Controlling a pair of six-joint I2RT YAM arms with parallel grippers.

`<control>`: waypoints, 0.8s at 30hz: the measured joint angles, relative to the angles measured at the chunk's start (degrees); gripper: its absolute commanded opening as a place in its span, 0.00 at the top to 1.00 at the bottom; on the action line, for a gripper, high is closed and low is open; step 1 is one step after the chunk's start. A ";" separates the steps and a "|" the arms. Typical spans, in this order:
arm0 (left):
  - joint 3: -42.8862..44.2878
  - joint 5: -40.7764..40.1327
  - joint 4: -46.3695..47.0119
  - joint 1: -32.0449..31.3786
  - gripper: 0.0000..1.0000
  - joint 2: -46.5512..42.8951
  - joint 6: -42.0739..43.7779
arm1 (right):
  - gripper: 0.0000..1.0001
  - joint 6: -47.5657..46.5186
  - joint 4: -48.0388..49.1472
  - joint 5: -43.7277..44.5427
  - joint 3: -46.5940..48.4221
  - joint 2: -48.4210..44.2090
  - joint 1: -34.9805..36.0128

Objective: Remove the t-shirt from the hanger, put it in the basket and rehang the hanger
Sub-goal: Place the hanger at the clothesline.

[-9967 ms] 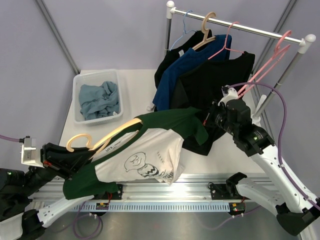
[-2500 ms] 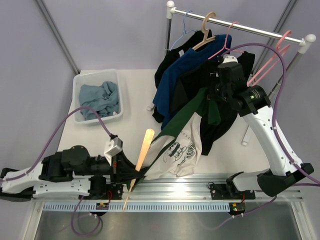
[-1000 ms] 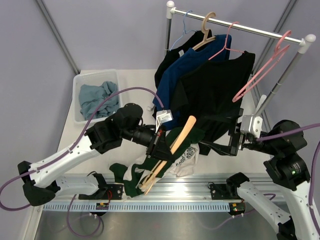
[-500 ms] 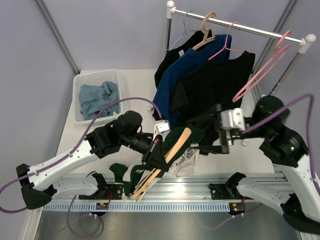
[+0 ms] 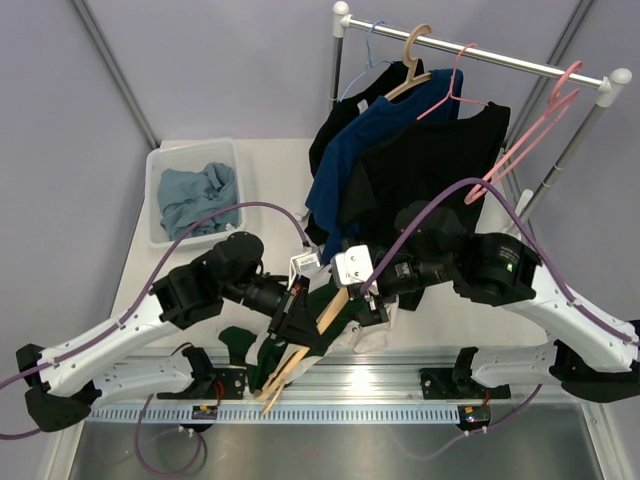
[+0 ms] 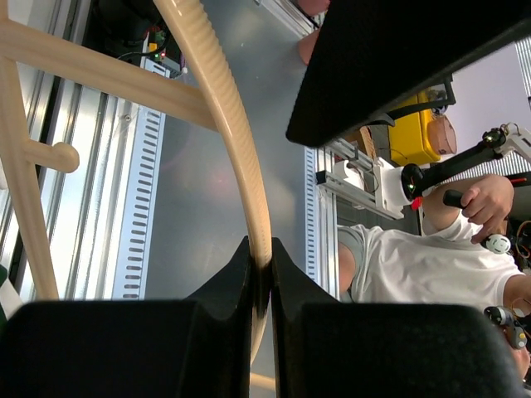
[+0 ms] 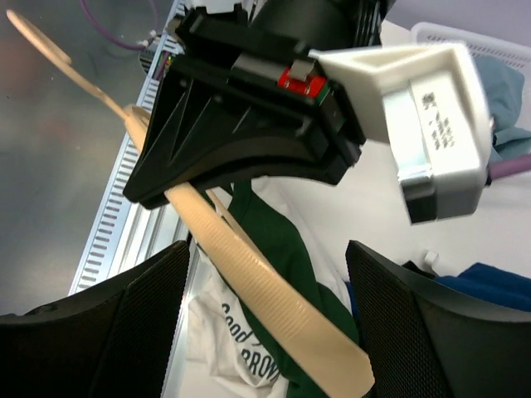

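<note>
**Hanger clamped at the table's near edge, shirt heaped below**

Lilac-grey walls closed in a white table, with a clothes rail of dark shirts at the back right and a clear bin of blue cloth at the back left.

At the near edge, over the metal base rail, the left gripper was clamped on the wooden hanger. From its wrist camera, the left gripper had its two black fingers pressed together on the curved, ribbed bar of the hanger, with no gap beyond the wood itself. The hanger slanted from the middle of the table down toward the base rail.

The right gripper sat just beside the left one, facing it. In its own view the right gripper had its jaws spread wide apart and held nothing. One finger stood on each side of the hanger and the cloth under it. Whether either finger touched the cloth could not be told.

The green and white t-shirt lay crumpled on the table beneath and around the hanger. In the right wrist view the t-shirt showed a green fold and a white printed panel under the wooden arm. Whether any part was hooked on the hanger was not clear.
</note>
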 measured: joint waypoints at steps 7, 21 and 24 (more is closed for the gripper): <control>0.00 -0.02 0.04 0.00 1.00 -1.53 -1.14 | 0.19 -0.04 -3.91 6.12 0.50 0.17 2.64; -0.76 -0.72 -1.53 0.66 1.00 -1.31 -4.87 | 0.70 -3.78 -1.84 14.84 -5.97 3.65 10.03; -0.74 -0.87 -1.29 1.25 1.00 -1.33 -5.03 | 1.00 -5.49 -2.51 13.09 -8.17 2.34 11.02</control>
